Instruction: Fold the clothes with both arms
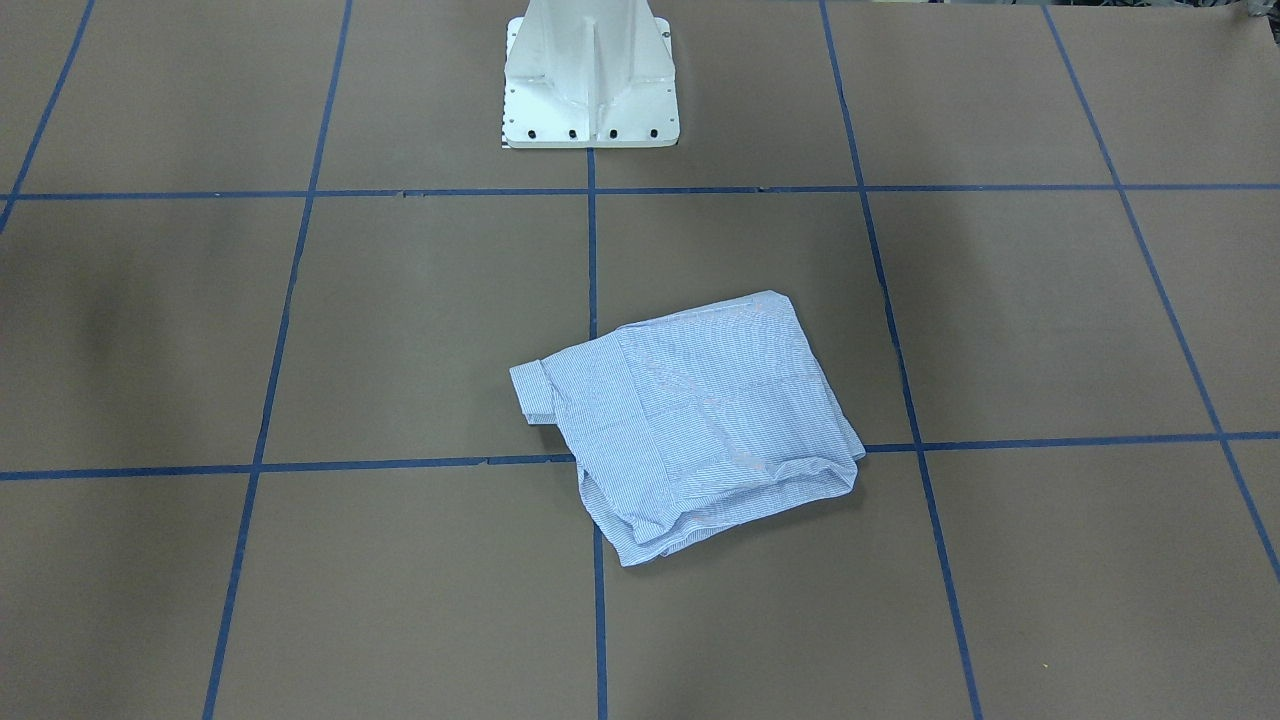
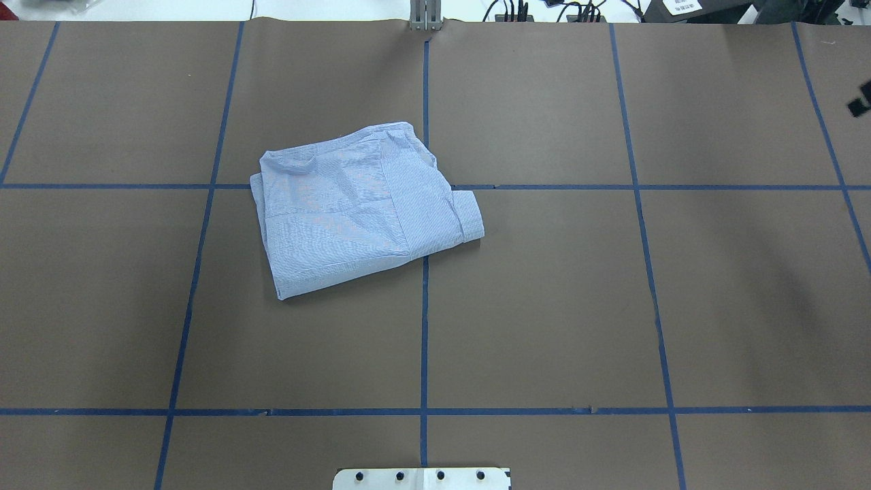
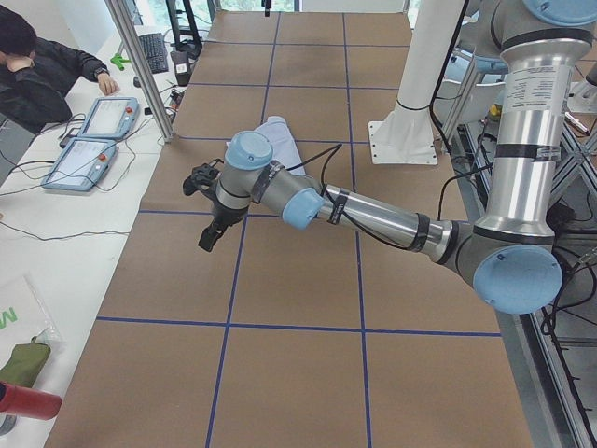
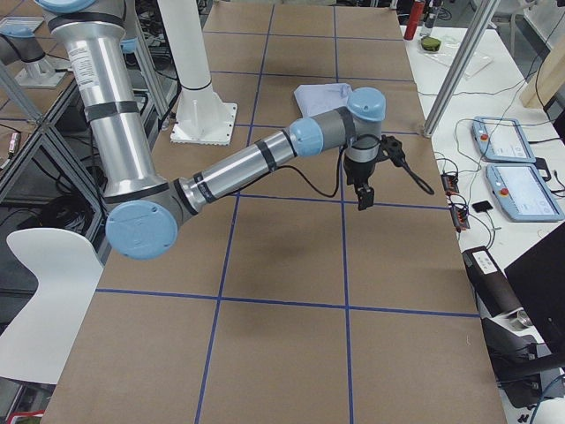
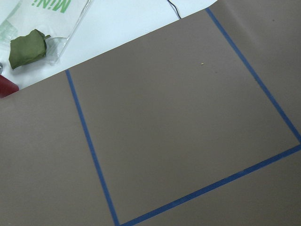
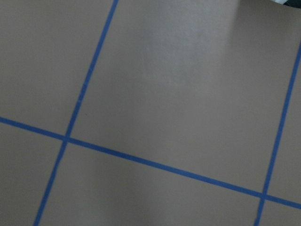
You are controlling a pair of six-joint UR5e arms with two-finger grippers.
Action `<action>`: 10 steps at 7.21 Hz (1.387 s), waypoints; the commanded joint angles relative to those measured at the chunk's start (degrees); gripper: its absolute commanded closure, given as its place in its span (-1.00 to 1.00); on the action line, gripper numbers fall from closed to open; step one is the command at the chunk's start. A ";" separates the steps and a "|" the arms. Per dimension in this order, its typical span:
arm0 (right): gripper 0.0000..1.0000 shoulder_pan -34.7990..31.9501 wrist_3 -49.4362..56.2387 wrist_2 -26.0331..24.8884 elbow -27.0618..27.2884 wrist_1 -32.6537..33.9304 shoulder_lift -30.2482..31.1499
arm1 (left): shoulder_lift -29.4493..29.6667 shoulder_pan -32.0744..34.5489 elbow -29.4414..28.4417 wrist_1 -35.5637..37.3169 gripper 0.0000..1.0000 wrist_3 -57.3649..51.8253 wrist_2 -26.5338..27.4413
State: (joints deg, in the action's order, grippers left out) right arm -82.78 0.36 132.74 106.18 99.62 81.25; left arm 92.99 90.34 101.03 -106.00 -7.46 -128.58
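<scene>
The clothes are one light-blue striped shirt [image 1: 690, 420] lying folded into a rough square on the brown table, with a cuff sticking out at one side. From overhead the shirt [image 2: 354, 204] sits left of the centre line. Both arms hang above the table away from it. The left gripper [image 3: 210, 233] shows only in the exterior left view, nearer that camera than the shirt [image 3: 280, 140]. The right gripper [image 4: 364, 199] shows mainly in the exterior right view, nearer that camera than the shirt [image 4: 322, 95]. The right one is open. I cannot tell whether the left one is open or shut. Both wrist views show mostly table and blue tape.
The white pedestal base [image 1: 590, 80] stands at the robot's edge of the table. A person [image 3: 37, 65] sits at a side desk by two teach pendants [image 3: 93, 140]. A metal post [image 3: 140, 65] rises at the table's far edge. A plastic bag [image 5: 28, 47] lies off the table.
</scene>
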 commanded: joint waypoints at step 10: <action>-1.00 -5.03 -3.88 -5.65 1.24 -9.48 21.82 | -10.81 9.51 -8.23 5.25 -1.00 -6.96 -7.90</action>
State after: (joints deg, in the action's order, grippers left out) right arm -88.64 -2.93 127.41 108.38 95.06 100.51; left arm 82.44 99.92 91.00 -103.33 -14.45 -134.87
